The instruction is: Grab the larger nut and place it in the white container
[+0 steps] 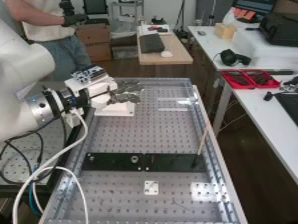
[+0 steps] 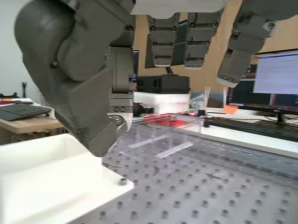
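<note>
Gripping nothing, the fingers of the hand apart, at about one o'clock from the white container in the high view. Once gripped, the larger nut could slip from a narrow hold, or clip the rim and roll over the perforated bench if released short of the opening. Look to six o'clock for the black bar, to two for red trays on a white desk.

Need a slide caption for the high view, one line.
White arm with its dark grey robot hand by the white container, the black bar nearer the camera.
</note>
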`<state>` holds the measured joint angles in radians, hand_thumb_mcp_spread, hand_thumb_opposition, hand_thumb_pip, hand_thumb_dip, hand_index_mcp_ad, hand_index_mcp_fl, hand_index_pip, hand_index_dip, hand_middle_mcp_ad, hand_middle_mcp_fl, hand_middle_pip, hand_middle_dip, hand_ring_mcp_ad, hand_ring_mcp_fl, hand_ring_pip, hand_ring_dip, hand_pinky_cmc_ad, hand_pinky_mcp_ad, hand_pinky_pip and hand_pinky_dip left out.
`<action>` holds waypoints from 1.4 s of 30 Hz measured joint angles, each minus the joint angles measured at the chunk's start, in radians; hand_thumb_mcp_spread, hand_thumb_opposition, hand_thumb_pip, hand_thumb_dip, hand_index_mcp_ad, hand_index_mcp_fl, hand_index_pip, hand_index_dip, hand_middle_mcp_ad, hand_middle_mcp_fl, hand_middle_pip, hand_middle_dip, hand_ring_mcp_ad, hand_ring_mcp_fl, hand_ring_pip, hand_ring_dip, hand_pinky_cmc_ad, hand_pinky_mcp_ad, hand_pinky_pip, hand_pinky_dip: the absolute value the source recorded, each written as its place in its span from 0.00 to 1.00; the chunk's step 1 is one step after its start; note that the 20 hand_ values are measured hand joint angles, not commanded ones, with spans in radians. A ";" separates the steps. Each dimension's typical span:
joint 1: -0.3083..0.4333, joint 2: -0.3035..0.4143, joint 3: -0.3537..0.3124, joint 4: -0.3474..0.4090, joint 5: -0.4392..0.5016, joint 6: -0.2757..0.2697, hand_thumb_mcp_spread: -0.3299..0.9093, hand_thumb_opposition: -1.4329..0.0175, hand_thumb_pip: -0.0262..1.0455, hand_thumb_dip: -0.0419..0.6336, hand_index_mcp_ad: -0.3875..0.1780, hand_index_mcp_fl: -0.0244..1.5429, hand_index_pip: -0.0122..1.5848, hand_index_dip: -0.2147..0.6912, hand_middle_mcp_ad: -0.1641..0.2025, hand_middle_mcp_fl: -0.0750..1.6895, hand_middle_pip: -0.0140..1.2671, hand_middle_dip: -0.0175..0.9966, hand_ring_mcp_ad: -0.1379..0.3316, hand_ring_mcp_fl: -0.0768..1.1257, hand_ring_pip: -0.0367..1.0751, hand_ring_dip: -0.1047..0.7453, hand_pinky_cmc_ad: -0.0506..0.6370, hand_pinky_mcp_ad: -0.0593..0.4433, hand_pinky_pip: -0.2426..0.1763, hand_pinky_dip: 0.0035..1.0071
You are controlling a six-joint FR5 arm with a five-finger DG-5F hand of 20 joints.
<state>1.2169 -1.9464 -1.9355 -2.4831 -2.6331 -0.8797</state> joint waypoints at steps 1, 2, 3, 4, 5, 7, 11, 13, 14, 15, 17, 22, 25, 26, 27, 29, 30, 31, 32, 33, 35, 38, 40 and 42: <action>0.019 0.000 -0.007 0.014 -0.005 0.016 0.55 0.32 0.71 0.34 0.39 0.24 0.95 0.19 0.67 0.04 0.10 0.21 0.59 0.07 0.17 0.30 0.58 0.70 0.35 0.62; 0.036 0.000 -0.012 0.025 -0.008 0.029 0.55 0.32 0.71 0.34 0.39 0.24 0.95 0.19 0.65 0.04 0.10 0.21 0.59 0.07 0.17 0.30 0.58 0.70 0.35 0.61; 0.046 0.000 -0.014 0.031 -0.010 0.036 0.55 0.32 0.71 0.34 0.39 0.24 0.95 0.19 0.65 0.04 0.10 0.21 0.58 0.07 0.17 0.30 0.58 0.70 0.35 0.60; 0.061 -0.002 -0.018 0.039 -0.013 0.045 0.55 0.32 0.71 0.34 0.39 0.24 0.95 0.19 0.65 0.04 0.10 0.21 0.58 0.07 0.17 0.30 0.58 0.70 0.35 0.60; 0.076 -0.005 -0.021 0.048 -0.016 0.053 0.55 0.32 0.71 0.34 0.39 0.24 0.95 0.19 0.66 0.04 0.10 0.21 0.58 0.07 0.17 0.30 0.58 0.70 0.35 0.60; 0.096 -0.009 -0.025 0.060 -0.020 0.067 0.55 0.32 0.71 0.34 0.39 0.24 0.95 0.19 0.66 0.04 0.10 0.21 0.59 0.07 0.17 0.30 0.58 0.70 0.35 0.61; 0.133 -0.018 -0.030 0.092 -0.028 0.105 0.55 0.32 0.71 0.34 0.39 0.24 0.95 0.19 0.66 0.04 0.10 0.21 0.58 0.07 0.15 0.30 0.58 0.70 0.35 0.59; 0.143 -0.023 -0.029 0.096 -0.031 0.110 0.55 0.32 0.71 0.34 0.39 0.24 0.95 0.19 0.67 0.04 0.10 0.21 0.59 0.07 0.15 0.31 0.58 0.70 0.35 0.59; 0.147 -0.026 -0.028 0.096 -0.032 0.112 0.55 0.32 0.70 0.34 0.39 0.24 0.95 0.19 0.66 0.04 0.10 0.21 0.59 0.07 0.15 0.31 0.58 0.70 0.35 0.59; 0.149 -0.028 -0.027 0.096 -0.032 0.113 0.55 0.32 0.71 0.34 0.39 0.24 0.95 0.19 0.67 0.04 0.10 0.21 0.59 0.07 0.15 0.31 0.58 0.70 0.35 0.59; 0.155 -0.030 -0.025 0.096 -0.030 0.116 0.55 0.32 0.71 0.34 0.39 0.24 0.95 0.19 0.67 0.04 0.10 0.21 0.59 0.07 0.15 0.30 0.58 0.70 0.35 0.57; 0.175 -0.032 -0.028 0.098 -0.014 0.124 0.55 0.32 0.71 0.34 0.39 0.24 0.95 0.19 0.68 0.04 0.10 0.21 0.59 0.07 0.14 0.31 0.58 0.70 0.35 0.57; 0.193 -0.031 -0.029 0.077 0.012 0.098 0.55 0.32 0.71 0.34 0.39 0.24 0.95 0.19 0.67 0.04 0.10 0.21 0.59 0.07 0.14 0.31 0.58 0.70 0.35 0.57; 0.204 -0.028 -0.032 0.065 0.032 0.084 0.55 0.32 0.71 0.34 0.39 0.24 0.95 0.19 0.68 0.03 0.10 0.21 0.59 0.07 0.14 0.31 0.58 0.70 0.35 0.57; 0.210 -0.027 -0.033 0.060 0.042 0.078 0.55 0.32 0.71 0.34 0.39 0.24 0.95 0.19 0.68 0.04 0.10 0.21 0.59 0.07 0.14 0.31 0.58 0.70 0.35 0.57; 0.232 -0.019 -0.042 0.038 0.083 0.061 0.55 0.32 0.71 0.34 0.39 0.24 0.95 0.19 0.67 0.04 0.10 0.22 0.59 0.07 0.14 0.31 0.58 0.70 0.35 0.57; 0.236 -0.018 -0.043 0.036 0.088 0.059 0.55 0.32 0.70 0.34 0.39 0.24 0.95 0.19 0.68 0.04 0.10 0.21 0.59 0.07 0.14 0.31 0.58 0.70 0.35 0.57; 0.250 -0.012 -0.050 0.022 0.115 0.054 0.55 0.32 0.71 0.34 0.39 0.24 0.95 0.19 0.67 0.04 0.10 0.22 0.59 0.07 0.14 0.31 0.58 0.70 0.35 0.57; 0.259 -0.009 -0.053 0.012 0.131 0.052 0.55 0.32 0.71 0.34 0.39 0.24 0.95 0.19 0.68 0.04 0.11 0.23 0.59 0.07 0.14 0.31 0.58 0.70 0.35 0.57; 0.266 -0.007 -0.056 0.003 0.146 0.049 0.55 0.32 0.71 0.34 0.39 0.24 0.95 0.19 0.68 0.04 0.11 0.23 0.59 0.07 0.14 0.31 0.58 0.70 0.35 0.57; 0.281 -0.003 -0.064 -0.020 0.176 0.041 0.55 0.32 0.71 0.34 0.39 0.24 0.95 0.19 0.68 0.04 0.11 0.23 0.59 0.07 0.14 0.31 0.58 0.70 0.35 0.57; 0.291 0.000 -0.072 -0.038 0.194 0.032 0.55 0.32 0.70 0.34 0.39 0.24 0.95 0.22 0.68 0.04 0.11 0.23 0.60 0.07 0.14 0.31 0.58 0.70 0.35 0.57; 0.293 0.001 -0.072 -0.055 0.197 0.023 0.55 0.32 0.70 0.34 0.39 0.24 0.95 0.23 0.68 0.04 0.11 0.23 0.60 0.07 0.14 0.31 0.58 0.70 0.35 0.57; 0.295 0.001 -0.070 -0.075 0.200 0.009 0.55 0.32 0.70 0.34 0.39 0.23 0.95 0.23 0.68 0.04 0.11 0.23 0.60 0.07 0.14 0.31 0.58 0.70 0.35 0.57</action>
<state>1.5118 -1.9459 -2.0054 -2.5585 -2.4331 -0.8704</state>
